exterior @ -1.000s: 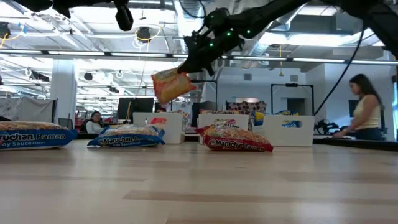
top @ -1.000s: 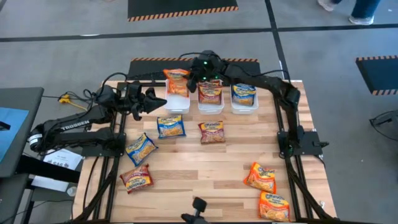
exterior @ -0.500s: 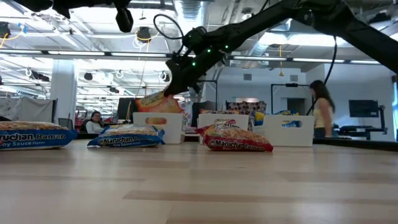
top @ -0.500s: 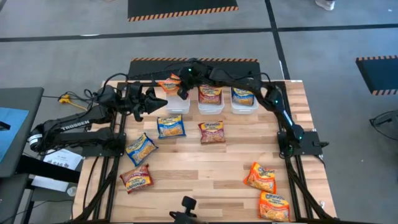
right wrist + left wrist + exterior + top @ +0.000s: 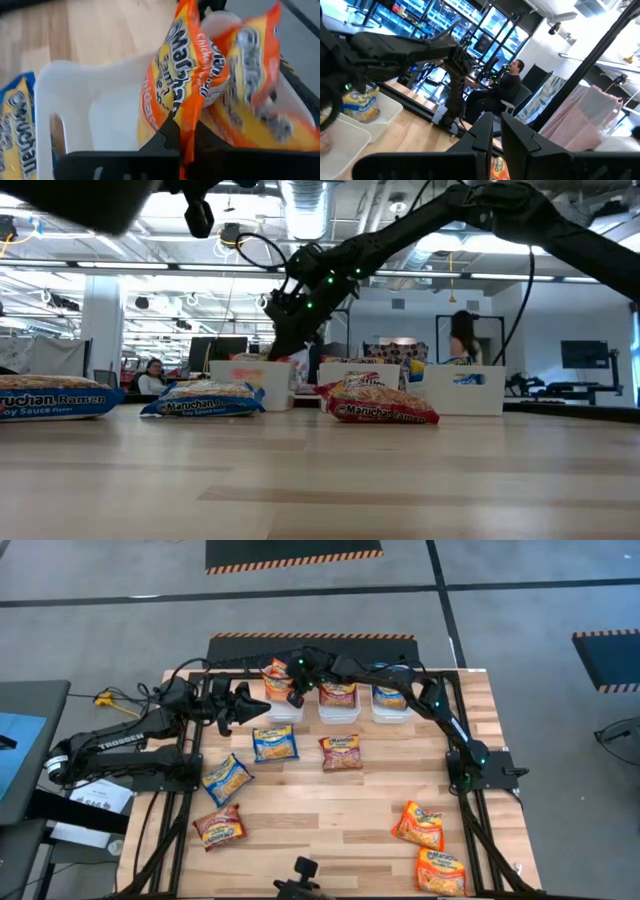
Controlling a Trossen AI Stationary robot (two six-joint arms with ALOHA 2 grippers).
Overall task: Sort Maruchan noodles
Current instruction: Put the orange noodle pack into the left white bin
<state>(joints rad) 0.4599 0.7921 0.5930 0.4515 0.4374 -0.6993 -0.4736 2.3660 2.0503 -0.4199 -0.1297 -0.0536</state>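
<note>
Along the far edge of the pale wooden tabletop [image 5: 330, 810] stand three white rectangular plastic bins in a row: the left bin [image 5: 283, 706], the middle bin [image 5: 339, 707] and the right bin [image 5: 391, 711]. Over the left bin the right hand [image 5: 293, 692] reaches down, its fingers pinched shut on the edge of a crinkly orange ramen packet [image 5: 175, 85], which hangs into that bin against a second orange packet [image 5: 250, 85] already lying there. The middle bin holds a dark red packet [image 5: 337, 691], the right bin a blue one [image 5: 389, 695]. Six more flat packets lie loose on the wood: two blue ones, [image 5: 274, 743] and [image 5: 227, 778], both on the left half; two dark red ones, one [image 5: 341, 752] near the middle and one [image 5: 219, 826] toward the near left; and two orange ones, [image 5: 419, 825] and [image 5: 440, 871], at the near right. The left hand [image 5: 262, 705] hovers just beside the left bin, closed and holding nothing.
</note>
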